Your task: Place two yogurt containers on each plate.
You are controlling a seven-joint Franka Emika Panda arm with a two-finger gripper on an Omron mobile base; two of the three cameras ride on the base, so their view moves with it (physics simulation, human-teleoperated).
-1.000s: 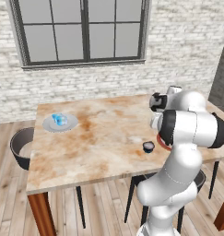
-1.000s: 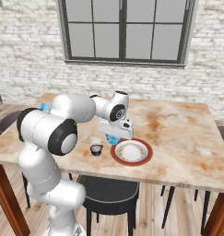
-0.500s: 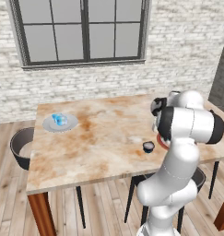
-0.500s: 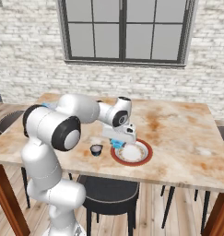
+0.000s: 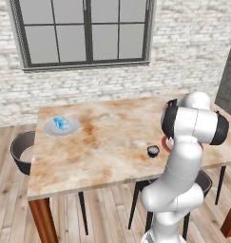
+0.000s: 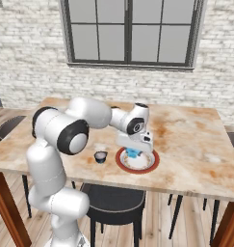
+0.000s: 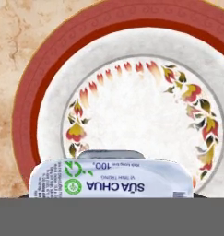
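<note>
Over the red-rimmed plate (image 6: pixel 137 160), the gripper (image 6: pixel 133 153) is lowering, having descended since a second ago, clenching a yogurt container (image 7: pixel 111 177), nearing placement.

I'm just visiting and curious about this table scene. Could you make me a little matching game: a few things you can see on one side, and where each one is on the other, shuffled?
Things:
1. grey plate
2. red-rimmed plate
3. small dark cup
4. yogurt container

Places:
A. on bare tabletop, beside the red-rimmed plate
B. far end of the table, with blue cups on it
C. right at the gripper, over the flowered plate
D. under the robot's hand, near the table's front edge

Pairs: 1-B, 2-D, 3-A, 4-C
</note>
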